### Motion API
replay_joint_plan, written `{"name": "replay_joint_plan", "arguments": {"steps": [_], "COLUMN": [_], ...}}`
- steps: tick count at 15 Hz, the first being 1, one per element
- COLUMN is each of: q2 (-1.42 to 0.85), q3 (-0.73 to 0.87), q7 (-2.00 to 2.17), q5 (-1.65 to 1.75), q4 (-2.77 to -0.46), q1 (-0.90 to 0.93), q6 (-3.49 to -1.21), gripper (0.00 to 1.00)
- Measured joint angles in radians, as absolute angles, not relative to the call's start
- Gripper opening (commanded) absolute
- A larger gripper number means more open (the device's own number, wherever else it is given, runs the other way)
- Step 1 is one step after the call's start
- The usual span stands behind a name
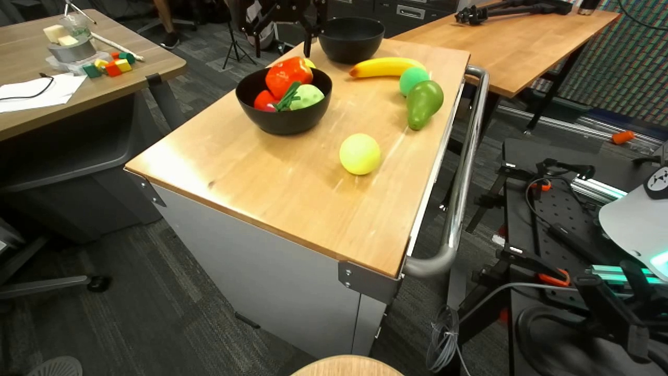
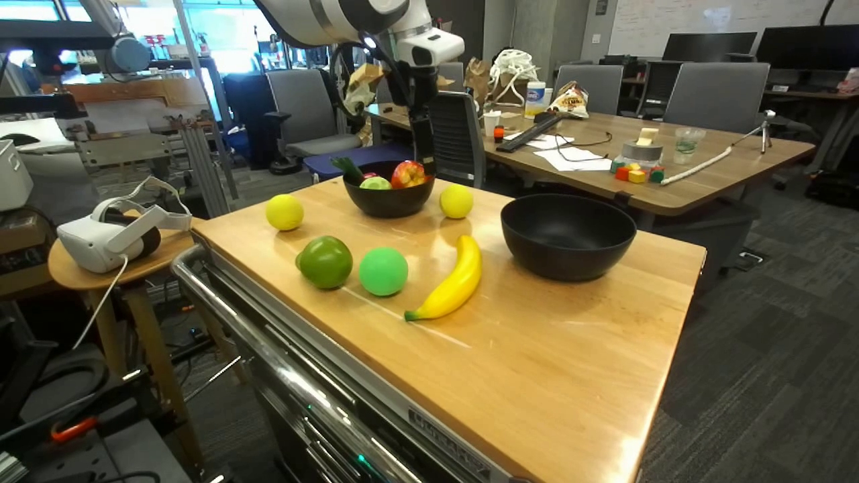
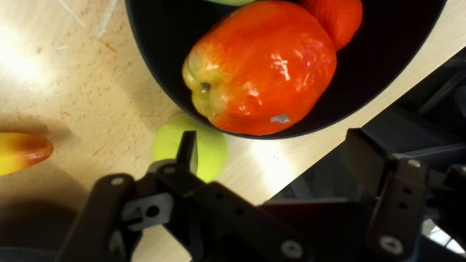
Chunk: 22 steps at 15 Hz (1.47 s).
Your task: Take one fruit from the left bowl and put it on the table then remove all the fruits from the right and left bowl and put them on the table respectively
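Unloading appears partial: banana [image 2: 458,285], avocado [image 1: 425,102], green ball [image 2: 383,271] and 2 yellow balls [image 2: 284,212] rest on the wooden tabletop [image 2: 570,349]; 1 black bowl [image 2: 567,260] looks empty; the loaded bowl [image 1: 284,122], large red fruit [image 3: 264,69] included, awaits clearing; gripper [image 3: 273,145] spread, grasping nothing.

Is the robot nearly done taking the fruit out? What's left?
Looks partly done: a round black bowl shows nothing inside, and a long yellow banana, green ball, green pear-shaped fruit and two round yellow fruits lie on the light wooden table.

In hand: nothing; the black gripper is open near the filled black bowl.

Left: that bowl's big red-and-yellow fruit, small red piece and pale-green round fruit, among others.
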<state>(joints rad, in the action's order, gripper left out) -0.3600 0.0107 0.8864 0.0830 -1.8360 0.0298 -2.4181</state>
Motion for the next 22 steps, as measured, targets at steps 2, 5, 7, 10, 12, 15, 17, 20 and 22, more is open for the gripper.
{"name": "replay_joint_plan", "arguments": {"steps": [2, 5, 7, 10, 12, 15, 17, 20, 22], "q2": [-0.404, -0.443, -0.454, -0.463, -0.465, -0.469, -0.472, -0.478, -0.483], "q3": [0.013, 0.024, 0.03, 0.034, 0.035, 0.035, 0.034, 0.034, 0.034], "q7": [0.886, 0.886, 0.886, 0.886, 0.886, 0.886, 0.886, 0.886, 0.886], "q5": [0.075, 0.073, 0.073, 0.074, 0.074, 0.074, 0.074, 0.074, 0.074], "q4": [-1.789, -1.725, -1.695, -1.663, -1.643, -1.62, -1.609, -1.603, -1.601], "q1": [0.031, 0.04, 0.048, 0.059, 0.066, 0.078, 0.087, 0.098, 0.1], "q6": [-2.371, -2.269, -2.205, -2.136, -2.097, -2.045, -2.012, -1.982, -1.972], "gripper": [1.0, 1.0, 1.0, 1.0, 1.0, 1.0, 1.0, 0.75, 0.62]}}
